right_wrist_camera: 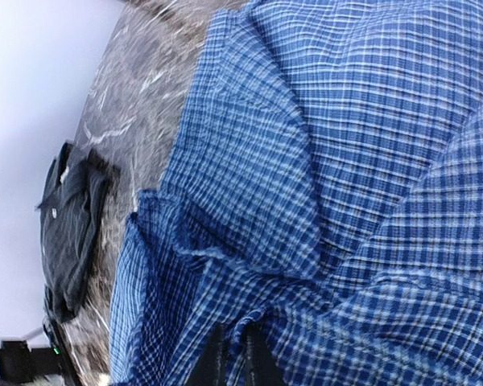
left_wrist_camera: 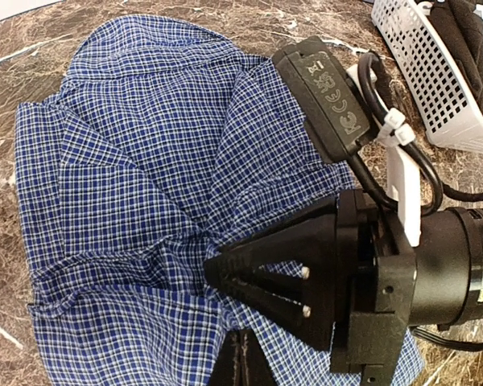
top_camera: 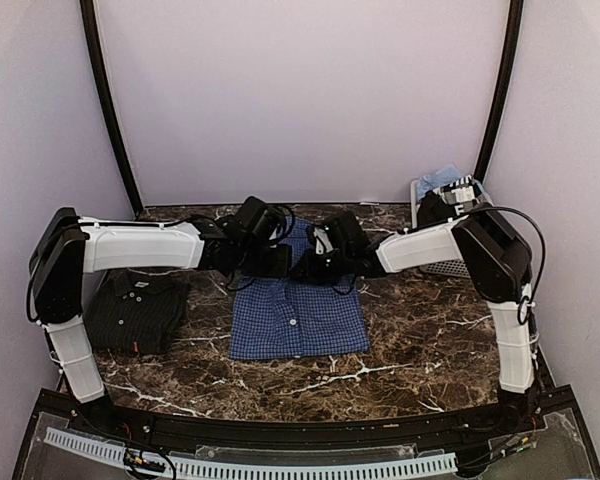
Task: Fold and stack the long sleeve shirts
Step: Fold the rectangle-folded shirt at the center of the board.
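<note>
Brown marble with white veins is being shown as the top of the table (top_camera: pixel 420 350), and everything else is being carried on it. The left arm (top_camera: pixel 140 245) and the right arm (top_camera: pixel 420 248) are being stretched inward from the two sides, and their wrists are being held close together over the far edge of the blue shirt (top_camera: pixel 295 315). That shirt, checked in fine dark lines, is being laid out in the middle of the table, front up. Its near part is being kept flat and roughly square, while its far part is being gathered into creases under the two wrists. The black shirt (top_camera: pixel 135 310) is being kept as a folded rectangle at the left, near the blue one with bare table between them, and it is being partly covered by the left arm. A white slatted basket (left_wrist_camera: pixel 435 88) is being seen at the right rear corner, with dark and pale cloth inside it. The right gripper (right_wrist_camera: pixel 234 352) is being held closed on a bunch of the blue shirt, with folds being drawn toward its tips from all around. The left gripper (left_wrist_camera: pixel 243 358) is being held fully closed just beside it, tips above the same cloth; whether a fold is being pinched there cannot be told. A white button (top_camera: pixel 293 322) is being shown on the blue front, and a small orange tag (top_camera: pixel 137 349) at the near edge of the black shirt.
</note>
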You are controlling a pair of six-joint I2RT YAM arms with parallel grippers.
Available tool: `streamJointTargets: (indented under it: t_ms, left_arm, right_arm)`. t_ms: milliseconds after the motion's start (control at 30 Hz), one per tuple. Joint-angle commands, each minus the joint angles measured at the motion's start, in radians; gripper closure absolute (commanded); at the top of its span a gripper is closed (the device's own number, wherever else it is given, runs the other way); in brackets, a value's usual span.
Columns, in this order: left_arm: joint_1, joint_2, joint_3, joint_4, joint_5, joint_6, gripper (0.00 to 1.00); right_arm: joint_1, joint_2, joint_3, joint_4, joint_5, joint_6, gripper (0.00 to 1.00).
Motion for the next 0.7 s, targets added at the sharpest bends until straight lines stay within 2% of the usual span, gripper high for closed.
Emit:
streamJointTargets:
  t_ms: [0, 100, 200, 500, 567, 667]
  left_arm:
    - [-0.005, 0.025, 0.028, 0.034, 0.024, -0.02, 1.0]
    - [-0.004, 0.067, 0.07, 0.032, 0.016, -0.027, 1.0]
    - [0.0, 0.107, 0.108, 0.026, 0.005, -0.026, 1.0]
    - [0.041, 0.245, 0.198, 0.036, -0.004, -0.021, 1.0]
    - [0.044, 0.266, 0.215, 0.035, -0.003, -0.013, 0.96]
    - [0.048, 0.278, 0.246, 0.033, 0.005, 0.003, 0.84]
  right_arm:
    - [-0.027, -0.027, 0.015, 0.003, 0.02, -0.006, 0.76]
    - [-0.047, -0.08, -0.006, -0.011, 0.034, -0.02, 0.59]
    - [-0.07, -0.141, -0.023, -0.052, 0.062, -0.044, 0.51]
    - [-0.105, -0.283, -0.145, -0.131, 0.12, -0.112, 0.48]
    - [-0.105, -0.282, -0.154, -0.147, 0.113, -0.132, 0.48]
    - [-0.106, -0.277, -0.165, -0.161, 0.112, -0.168, 0.48]
